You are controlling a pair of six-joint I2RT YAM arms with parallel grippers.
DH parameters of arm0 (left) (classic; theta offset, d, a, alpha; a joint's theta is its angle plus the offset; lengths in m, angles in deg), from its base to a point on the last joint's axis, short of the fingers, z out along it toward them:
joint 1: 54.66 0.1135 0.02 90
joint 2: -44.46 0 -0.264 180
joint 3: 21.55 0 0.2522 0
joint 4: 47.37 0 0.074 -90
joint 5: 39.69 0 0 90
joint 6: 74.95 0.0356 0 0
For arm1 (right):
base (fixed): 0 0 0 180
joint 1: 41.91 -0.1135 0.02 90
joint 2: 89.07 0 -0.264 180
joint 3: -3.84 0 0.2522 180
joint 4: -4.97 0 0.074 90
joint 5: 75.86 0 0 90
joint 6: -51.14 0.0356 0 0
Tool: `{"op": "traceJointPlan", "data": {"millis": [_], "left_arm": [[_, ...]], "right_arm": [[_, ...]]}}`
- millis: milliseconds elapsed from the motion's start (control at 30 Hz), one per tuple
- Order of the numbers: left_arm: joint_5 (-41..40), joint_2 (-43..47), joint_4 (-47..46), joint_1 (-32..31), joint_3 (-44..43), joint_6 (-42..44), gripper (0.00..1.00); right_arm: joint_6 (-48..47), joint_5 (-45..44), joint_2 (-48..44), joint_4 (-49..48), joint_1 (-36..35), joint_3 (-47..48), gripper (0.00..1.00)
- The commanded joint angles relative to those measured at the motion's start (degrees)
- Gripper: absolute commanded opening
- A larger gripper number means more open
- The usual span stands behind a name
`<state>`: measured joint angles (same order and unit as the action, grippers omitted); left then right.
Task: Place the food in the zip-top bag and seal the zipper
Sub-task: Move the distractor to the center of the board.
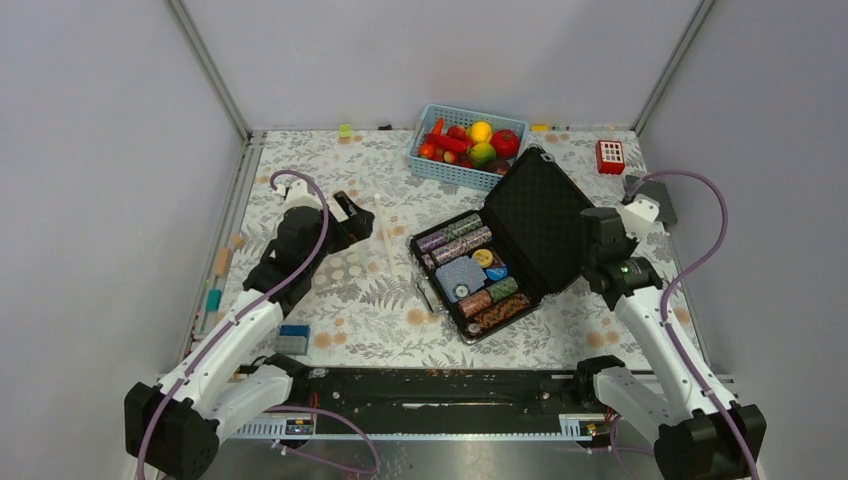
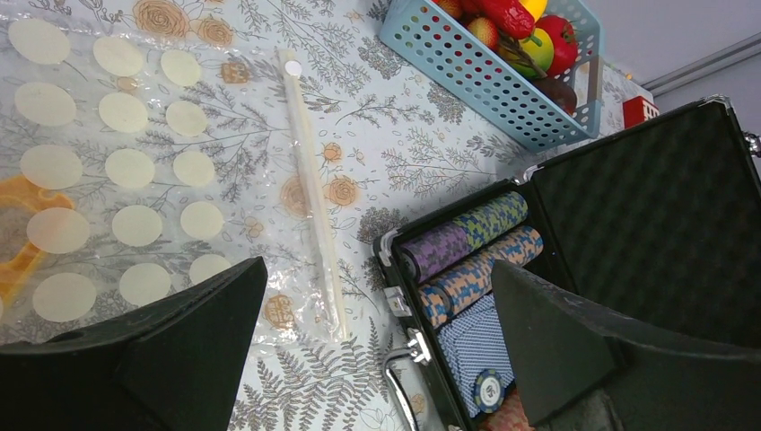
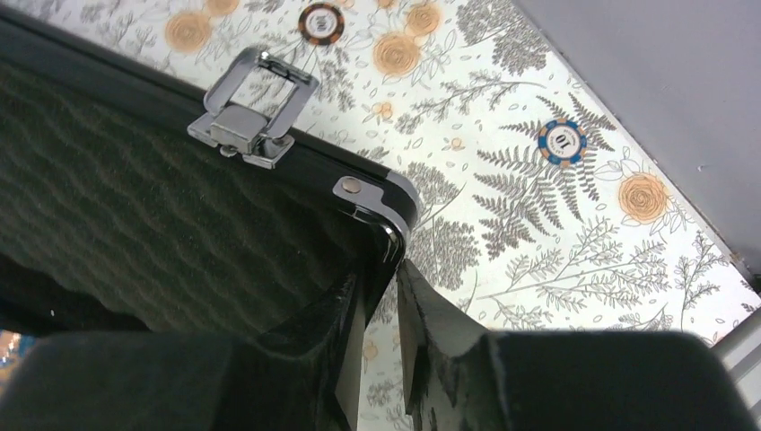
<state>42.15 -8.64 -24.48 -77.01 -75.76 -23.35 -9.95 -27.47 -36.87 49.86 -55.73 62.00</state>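
Tabletop scene with two arms at the near edge of the table. Food, red, yellow and green pieces, lies heaped in the blue basket at the middle of the far edge. The zip-top bag, clear with pale dots, lies flat on the left part of the table, between the left edge and the open black case. Its zipper runs as a straight whitish strip along the bag side nearest the case, and no food touches it. The left fingers are spread wide above the bag's zipper side, holding nothing. The case stands mid-table with chip stacks in its tray and its foam-lined lid raised toward the right edge. The right fingers straddle the lid's rim just below a metal-capped corner, drawn to a narrow gap. Whether they press the rim cannot be told. Two loose chips lie on the table beyond the lid.
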Motion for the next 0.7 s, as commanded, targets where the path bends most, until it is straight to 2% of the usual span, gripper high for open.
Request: {"op": "traceJointPlan", "data": {"millis": [0,400,667], "left_arm": [[-0.1,-1.2,-4.1,0.1,-1.9,1.2,0.99],[-1.8,-4.4,-4.5,0.1,-3.9,1.7,0.99],[-2.9,-6.6,-5.1,0.1,-4.8,1.7,0.99]], "right_arm": [[-7.8,-7.3,0.6,-7.8,7.2,3.0,0.0],[-16.3,-9.5,6.7,-16.9,19.3,7.9,0.0],[-24.0,-9.2,16.2,-27.8,26.8,15.0,0.0]]}}
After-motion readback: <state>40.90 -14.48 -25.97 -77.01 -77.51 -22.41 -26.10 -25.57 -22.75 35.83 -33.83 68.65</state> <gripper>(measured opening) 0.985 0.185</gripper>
